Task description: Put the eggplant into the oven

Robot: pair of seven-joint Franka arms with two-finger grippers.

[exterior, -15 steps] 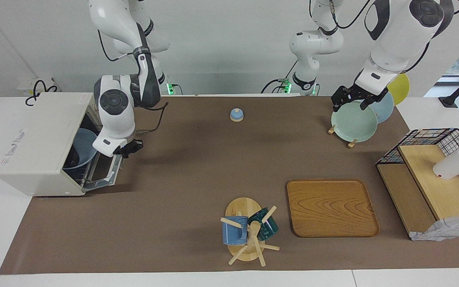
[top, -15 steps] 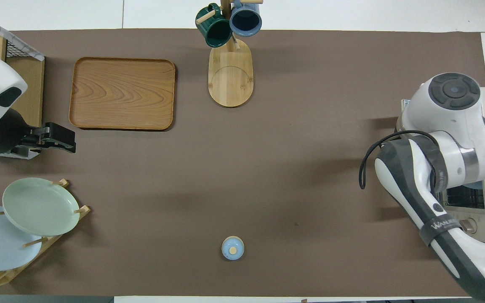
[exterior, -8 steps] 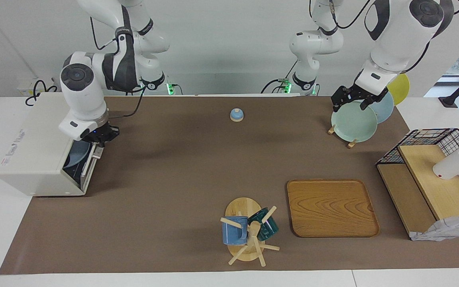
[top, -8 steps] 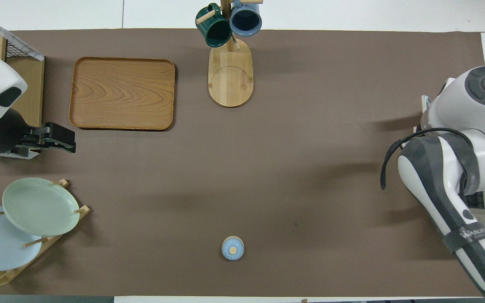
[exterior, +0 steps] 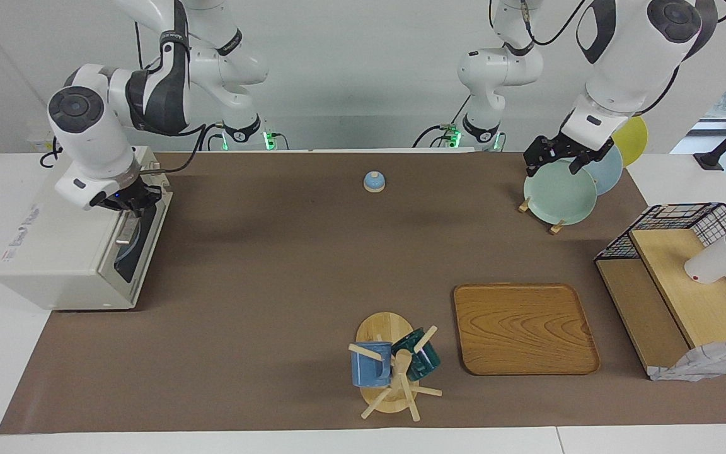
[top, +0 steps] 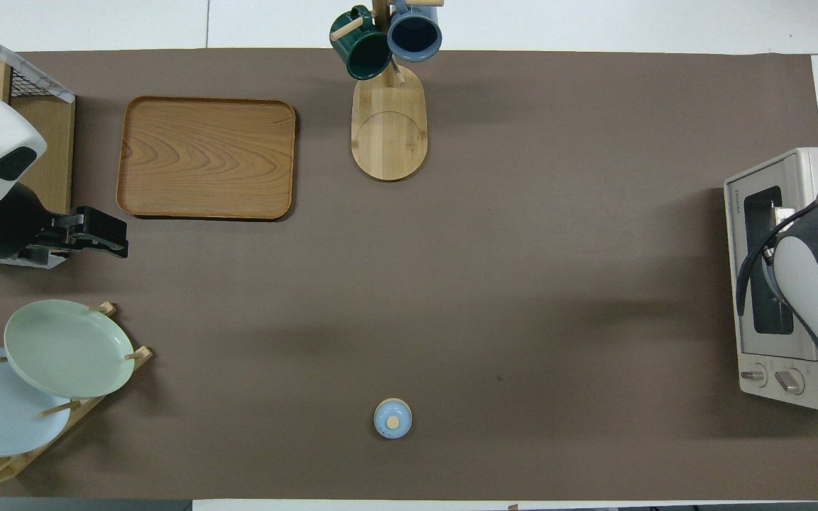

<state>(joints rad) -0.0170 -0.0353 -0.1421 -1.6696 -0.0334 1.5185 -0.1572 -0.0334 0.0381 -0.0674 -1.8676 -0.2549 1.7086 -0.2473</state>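
Right gripper sat at the top edge of the oven door, at the right arm's end of the table; its fingers were buried against the door, so how wide they stood could not be told. The facing view showed the gripper at the door top. The overhead view hid it under the arm but showed the oven's face plainly: dark glass pane, cream surround, two knobs at the end nearer the robots. A second ago the door hung down with a blue bowl showing inside. Half a second ago it was partly raised. Now it stood nearly shut, with only a sliver of blue behind the glass. No eggplant showed in either view.

Left gripper hung between the tray and the pale green plate on its wooden rack, unmoved since the earlier frames, fingers apart and empty. The overhead view set it just off the smooth, round-cornered wooden tray.

A small blue domed lid lay mid-table on the brown mat.
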